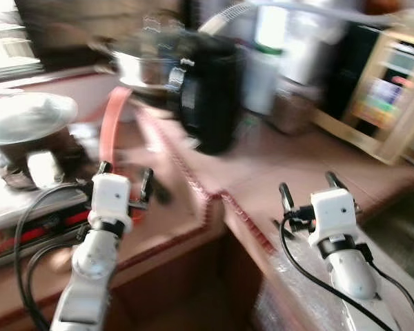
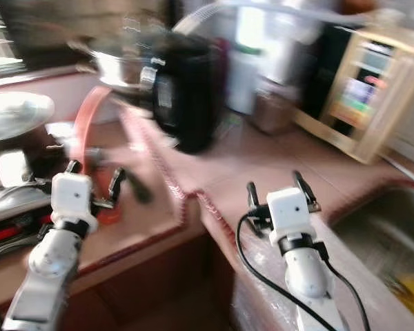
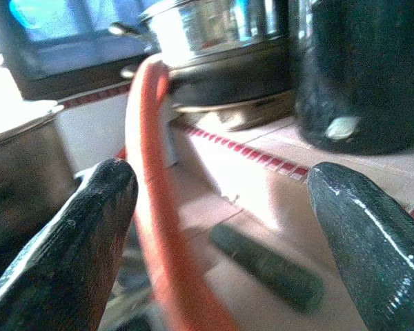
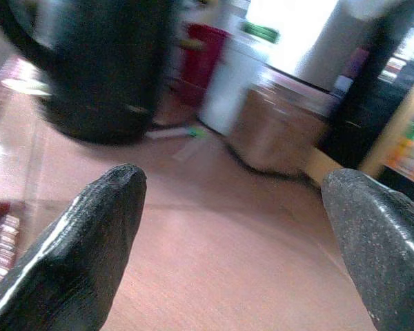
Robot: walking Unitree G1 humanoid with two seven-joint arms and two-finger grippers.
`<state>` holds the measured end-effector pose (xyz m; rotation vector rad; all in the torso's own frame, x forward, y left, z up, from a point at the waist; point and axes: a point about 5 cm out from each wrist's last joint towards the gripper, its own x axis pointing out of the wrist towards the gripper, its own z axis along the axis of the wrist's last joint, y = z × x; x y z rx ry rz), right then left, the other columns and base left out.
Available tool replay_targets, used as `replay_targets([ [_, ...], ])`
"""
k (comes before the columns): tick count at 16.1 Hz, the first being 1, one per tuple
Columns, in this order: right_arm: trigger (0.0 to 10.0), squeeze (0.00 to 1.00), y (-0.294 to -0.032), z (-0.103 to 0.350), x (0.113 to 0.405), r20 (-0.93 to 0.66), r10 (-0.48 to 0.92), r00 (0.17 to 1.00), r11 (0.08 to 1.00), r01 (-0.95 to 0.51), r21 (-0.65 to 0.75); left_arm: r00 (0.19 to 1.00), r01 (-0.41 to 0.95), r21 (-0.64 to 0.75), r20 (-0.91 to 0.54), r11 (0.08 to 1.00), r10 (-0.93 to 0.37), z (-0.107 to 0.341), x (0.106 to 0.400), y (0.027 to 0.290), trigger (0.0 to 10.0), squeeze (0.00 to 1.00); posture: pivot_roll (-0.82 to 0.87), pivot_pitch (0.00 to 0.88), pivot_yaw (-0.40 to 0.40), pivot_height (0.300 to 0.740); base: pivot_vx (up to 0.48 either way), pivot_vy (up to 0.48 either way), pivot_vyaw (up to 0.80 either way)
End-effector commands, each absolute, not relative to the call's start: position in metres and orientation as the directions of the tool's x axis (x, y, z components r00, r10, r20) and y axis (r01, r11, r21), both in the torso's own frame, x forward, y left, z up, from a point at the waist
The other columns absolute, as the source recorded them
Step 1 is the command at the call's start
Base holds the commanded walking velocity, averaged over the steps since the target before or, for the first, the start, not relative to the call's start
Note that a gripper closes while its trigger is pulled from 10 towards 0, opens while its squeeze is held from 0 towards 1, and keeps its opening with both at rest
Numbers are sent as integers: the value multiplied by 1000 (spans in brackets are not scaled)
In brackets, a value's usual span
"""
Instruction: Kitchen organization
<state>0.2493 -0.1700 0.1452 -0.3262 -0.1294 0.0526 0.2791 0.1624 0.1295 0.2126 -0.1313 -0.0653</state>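
The head views are blurred. My left gripper (image 1: 126, 181) is open over the left stretch of the reddish counter (image 1: 276, 158), close to an orange hose (image 1: 110, 121) that curves up from the counter. In the left wrist view the orange hose (image 3: 152, 207) runs between the open fingers (image 3: 76, 234), with a small dark green cylinder (image 3: 265, 265) lying on the counter beyond. My right gripper (image 1: 310, 187) is open over the counter's corner, holding nothing. A tall black appliance (image 1: 207, 93) stands ahead of both grippers, seen also as the black appliance (image 4: 103, 62).
A steel pot (image 1: 141, 65) sits behind the hose. A lidded pot (image 1: 27, 124) rests on a stove at far left. A white jar (image 1: 262, 76), a brown jar (image 1: 293, 107) and a wooden rack (image 1: 386, 89) line the back. A sink (image 2: 386, 234) lies at right.
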Motion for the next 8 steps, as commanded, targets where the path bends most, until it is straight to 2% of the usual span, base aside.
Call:
replay_targets([
  [1, 10000, 0, -170, 146, 250, 125, 73, 989, 948, -30, -316, 987, 42, 244, 140, 969, -78, 134, 279, 165, 10000, 0, 151, 0, -53, 740, 0, 0, 800],
  [4, 10000, 0, -167, 145, 249, 126, 80, 989, 952, -38, -305, 986, 33, 264, 148, 964, -74, 134, 275, 164, 10000, 0, 156, 0, -59, 740, 0, 0, 800],
  [8, 10000, 0, -163, 144, 248, 124, 90, 988, 955, -51, -291, 987, 48, 282, 132, 958, -88, 131, 273, 164, 10000, 0, 157, 0, -57, 740, 0, 0, 0],
])
